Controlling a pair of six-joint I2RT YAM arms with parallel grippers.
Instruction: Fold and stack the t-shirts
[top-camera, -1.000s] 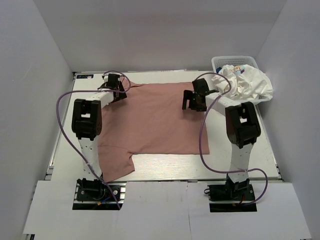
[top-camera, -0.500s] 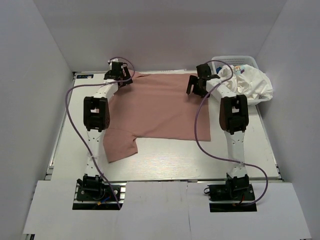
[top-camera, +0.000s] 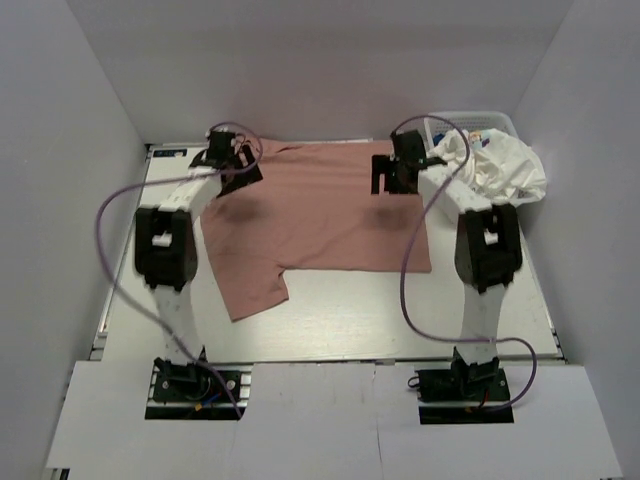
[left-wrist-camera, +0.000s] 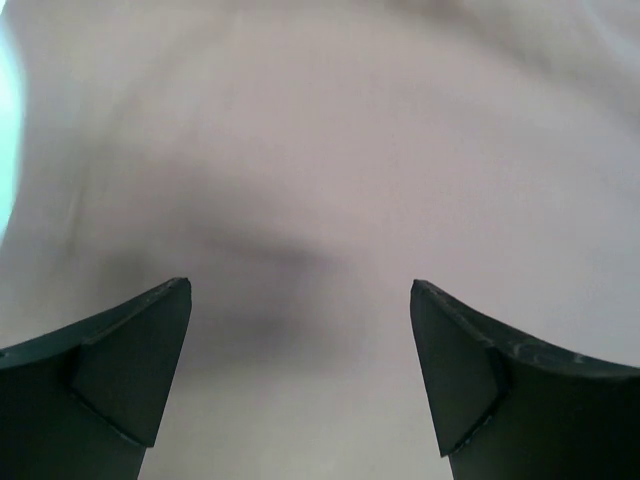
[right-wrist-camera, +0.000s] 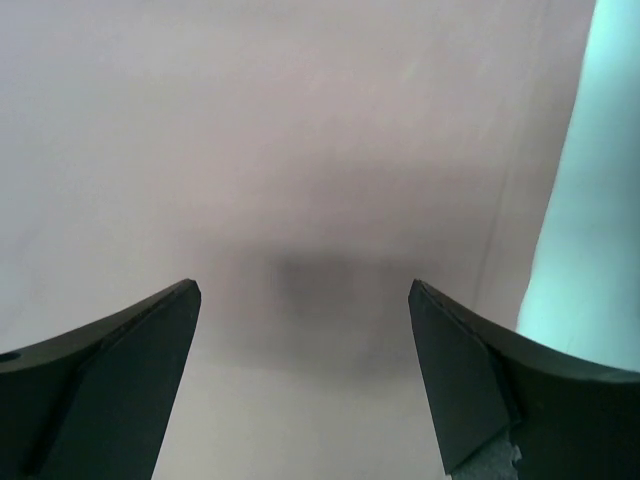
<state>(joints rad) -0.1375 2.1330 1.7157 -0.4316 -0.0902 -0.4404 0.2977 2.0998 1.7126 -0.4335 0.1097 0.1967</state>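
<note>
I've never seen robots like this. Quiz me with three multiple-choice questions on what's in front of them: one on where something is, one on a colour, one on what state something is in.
1. Where is the white t-shirt?
A) crumpled in the basket at the far right
B) spread flat in the middle
C) on the floor

2. What colour is the spread-out t-shirt?
A) blue
B) dusty pink
C) green

3. How do the left end effector and the right end effector stand?
A) both shut
B) one open, one shut
C) both open

Answers:
1 A, the white cloth is heaped in the basket.
2 B, the overhead view shows pink cloth lying flat.
3 C, each wrist view shows its fingers apart with only pink cloth behind the gap.
</note>
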